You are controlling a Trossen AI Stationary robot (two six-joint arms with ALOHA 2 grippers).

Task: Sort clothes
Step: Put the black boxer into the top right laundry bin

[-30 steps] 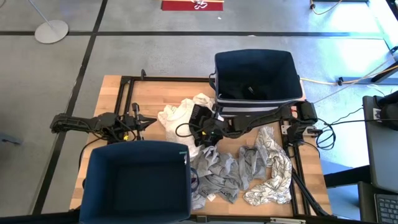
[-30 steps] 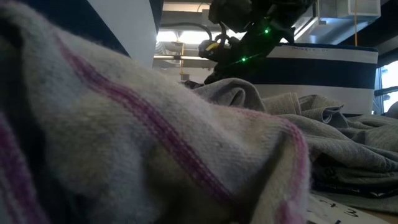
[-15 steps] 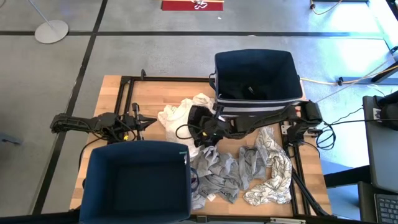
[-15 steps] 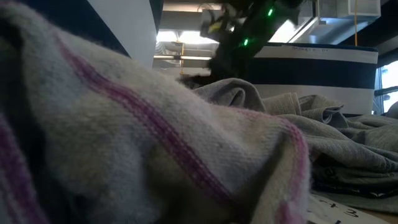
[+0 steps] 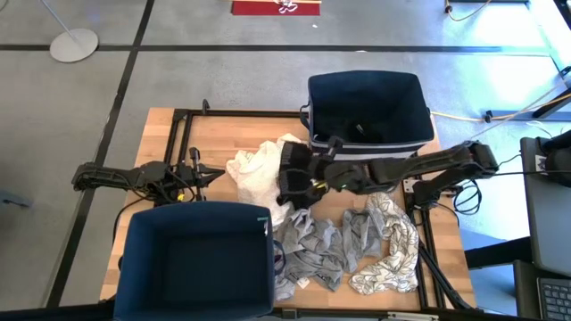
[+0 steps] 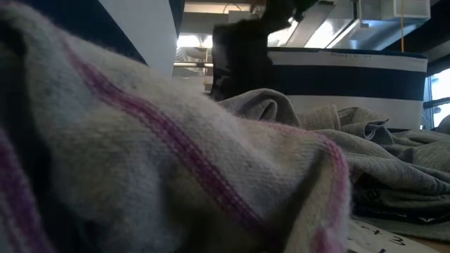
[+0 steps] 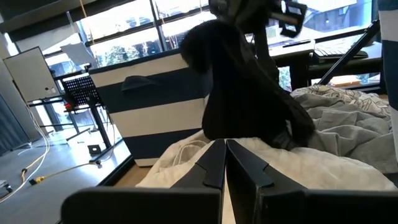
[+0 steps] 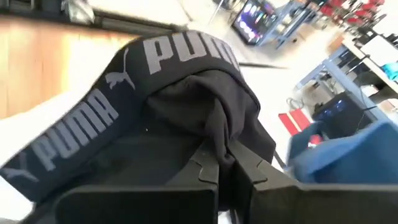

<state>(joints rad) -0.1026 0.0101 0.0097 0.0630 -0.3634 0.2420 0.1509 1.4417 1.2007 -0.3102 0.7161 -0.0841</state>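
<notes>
Lifted off the pile, the black garment [image 5: 294,175] hung pinched in the right gripper [image 5: 314,178]; most clothes [image 5: 357,241] remained unsorted.

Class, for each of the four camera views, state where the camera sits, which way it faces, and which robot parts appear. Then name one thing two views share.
High: overhead, facing straight down; both arms, right claw shut on black garment.
Low: table height, facing across grey clothes; no arm clearly visible.
Left wrist: facing across the table at the striped bin; own fingers.
Right wrist: facing the garment; own fingers.
Shared: black garment, high and right wrist.
</notes>
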